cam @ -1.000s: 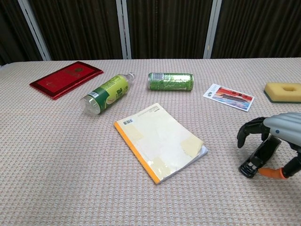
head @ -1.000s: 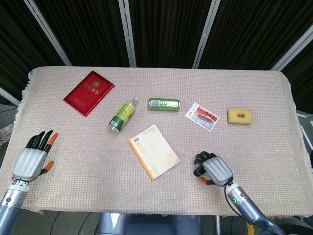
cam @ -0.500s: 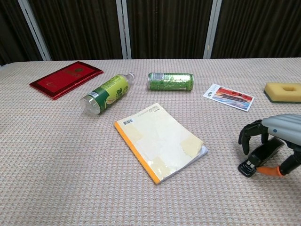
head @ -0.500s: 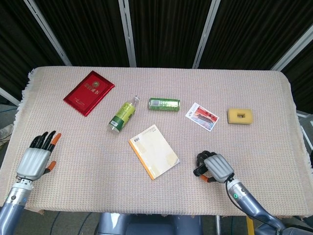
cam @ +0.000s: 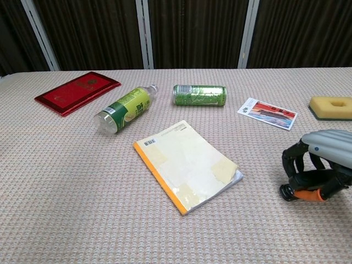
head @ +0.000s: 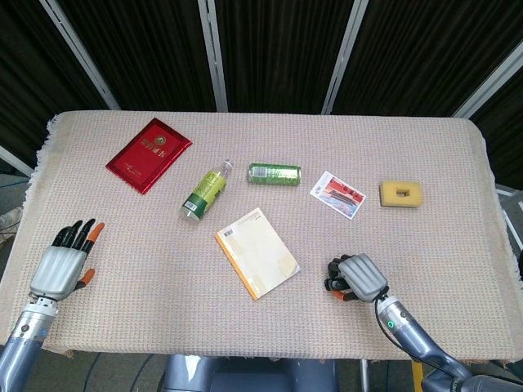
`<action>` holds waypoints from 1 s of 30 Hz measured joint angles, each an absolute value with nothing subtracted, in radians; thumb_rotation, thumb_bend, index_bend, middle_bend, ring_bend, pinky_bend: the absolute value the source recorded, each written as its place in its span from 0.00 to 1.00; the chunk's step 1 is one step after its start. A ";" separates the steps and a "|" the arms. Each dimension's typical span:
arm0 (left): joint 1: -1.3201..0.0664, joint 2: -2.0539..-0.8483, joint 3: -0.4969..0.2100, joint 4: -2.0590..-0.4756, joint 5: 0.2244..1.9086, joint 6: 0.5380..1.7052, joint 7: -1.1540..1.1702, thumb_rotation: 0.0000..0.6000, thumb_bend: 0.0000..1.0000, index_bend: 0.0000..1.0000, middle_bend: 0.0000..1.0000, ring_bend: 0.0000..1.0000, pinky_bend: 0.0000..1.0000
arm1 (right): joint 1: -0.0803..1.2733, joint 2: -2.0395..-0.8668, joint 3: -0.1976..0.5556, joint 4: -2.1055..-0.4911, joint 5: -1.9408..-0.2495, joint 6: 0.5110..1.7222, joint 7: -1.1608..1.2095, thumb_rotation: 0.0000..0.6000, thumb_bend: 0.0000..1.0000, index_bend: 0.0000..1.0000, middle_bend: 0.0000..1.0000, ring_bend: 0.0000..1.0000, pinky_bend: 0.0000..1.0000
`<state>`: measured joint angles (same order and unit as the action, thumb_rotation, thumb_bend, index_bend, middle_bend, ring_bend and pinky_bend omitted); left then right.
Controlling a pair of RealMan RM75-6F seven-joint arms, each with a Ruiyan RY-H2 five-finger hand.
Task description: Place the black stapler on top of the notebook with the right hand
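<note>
Curling our right hand (cam: pixel 322 165) around the black stapler (cam: pixel 306 183), we gripped it low on the table (head: pixel 425 147), right of the notebook (cam: pixel 187 165), ready to lift. Our left hand (head: pixel 61 263) rested with fingers apart, holding nothing.

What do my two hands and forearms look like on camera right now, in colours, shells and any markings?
Both hands have a light grey ribbed shell over the back, with black fingers and orange tips on some: left hand, right hand. Each wrist is grey metal, the right one with a small green dot. The forearms are blue-grey tubes. A thin dark cable runs beside the right wrist. No sleeves.
</note>
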<state>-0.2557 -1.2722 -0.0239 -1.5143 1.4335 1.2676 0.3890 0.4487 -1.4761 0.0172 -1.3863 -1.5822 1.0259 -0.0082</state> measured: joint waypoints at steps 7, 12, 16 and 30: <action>-0.263 -1.271 -0.020 -1.510 1.437 1.258 0.376 1.00 0.31 0.00 0.00 0.00 0.13 | 0.442 -1.457 0.022 -1.439 -1.581 1.061 -0.077 1.00 0.26 0.70 0.53 0.51 0.67; -0.269 -1.270 -0.020 -1.504 1.437 1.250 0.363 1.00 0.30 0.00 0.00 0.00 0.13 | 0.441 -1.428 0.041 -1.528 -1.558 1.078 -0.145 1.00 0.26 0.71 0.54 0.51 0.68; -0.277 -1.273 -0.020 -1.497 1.434 1.234 0.356 1.00 0.30 0.00 0.00 0.00 0.13 | 0.450 -1.417 0.071 -1.601 -1.526 1.084 -0.190 1.00 0.26 0.71 0.54 0.51 0.68; -0.295 -1.278 -0.016 -1.470 1.434 1.211 0.323 1.00 0.30 0.00 0.00 0.00 0.13 | 0.549 -1.543 0.178 -1.700 -1.324 1.013 -0.343 1.00 0.25 0.71 0.54 0.52 0.68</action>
